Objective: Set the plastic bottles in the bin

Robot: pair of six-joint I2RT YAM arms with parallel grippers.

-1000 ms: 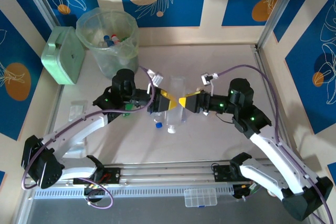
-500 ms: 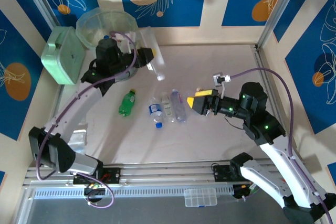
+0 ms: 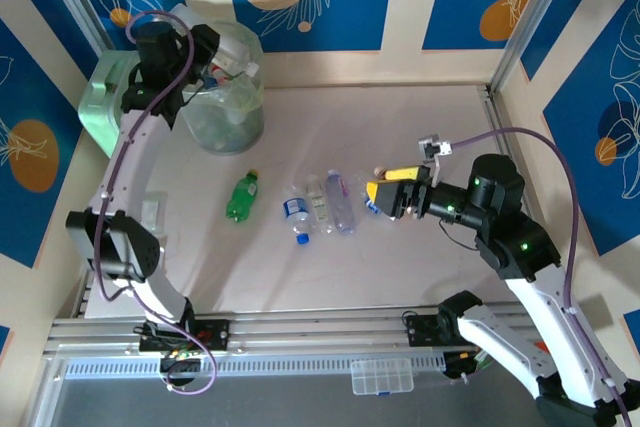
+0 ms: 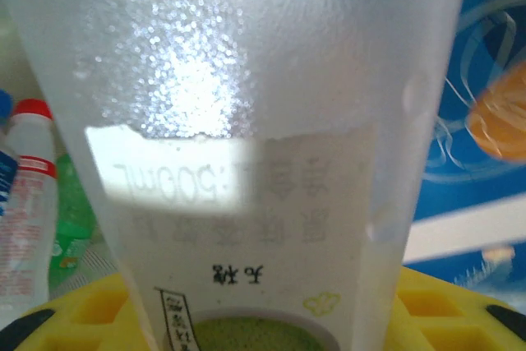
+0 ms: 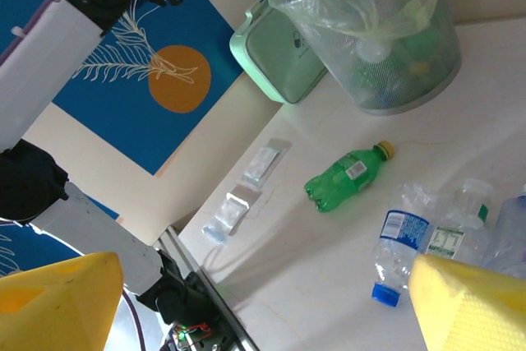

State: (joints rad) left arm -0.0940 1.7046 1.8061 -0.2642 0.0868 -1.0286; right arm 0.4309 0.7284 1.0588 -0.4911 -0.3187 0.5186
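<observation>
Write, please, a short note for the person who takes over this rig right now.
Left gripper: shut on a clear bottle, held over the bin, not yet dropped.
Right gripper: open and empty, low beside the bottles on the table.
Done: several bottles lie in the bin.
Left: release the held one, then bin the green bottle and the three clear bottles lying mid-table.

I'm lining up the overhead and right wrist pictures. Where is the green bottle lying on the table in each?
Top external: green bottle left of centre, on the table below the bin.
Right wrist: green bottle right of centre, below the bin.
Shared landmark: the bin, which the bottle's yellow cap points toward in both.
</observation>
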